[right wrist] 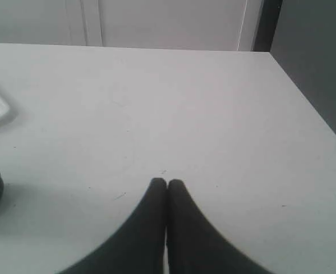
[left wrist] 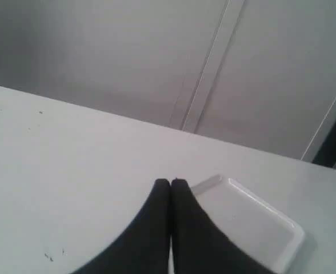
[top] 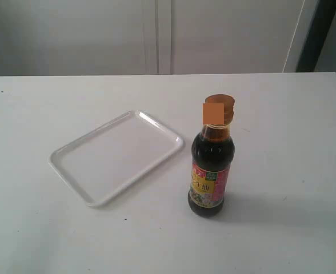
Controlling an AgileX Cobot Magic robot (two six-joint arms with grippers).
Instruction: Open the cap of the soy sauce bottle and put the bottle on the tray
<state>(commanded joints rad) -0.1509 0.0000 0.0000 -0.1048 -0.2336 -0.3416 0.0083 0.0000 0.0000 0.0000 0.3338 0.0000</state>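
Exterior view: soy sauce bottle (top: pixel 211 171) upright on the white table (top: pixel 282 125), to the right of the tray (top: pixel 115 155), not touching; cap (top: pixel 219 108) seated on the neck, seemingly not yet flipped; tray bare. Left gripper (left wrist: pixel 170 182): fingers pressed together, holding nothing, hovering well short of the tray. Right gripper (right wrist: pixel 167 182): likewise closed and empty, bottle base at the frame's margin. Advice: steady the body low with one claw; lift the cap's lip with the other, avoiding tipping.
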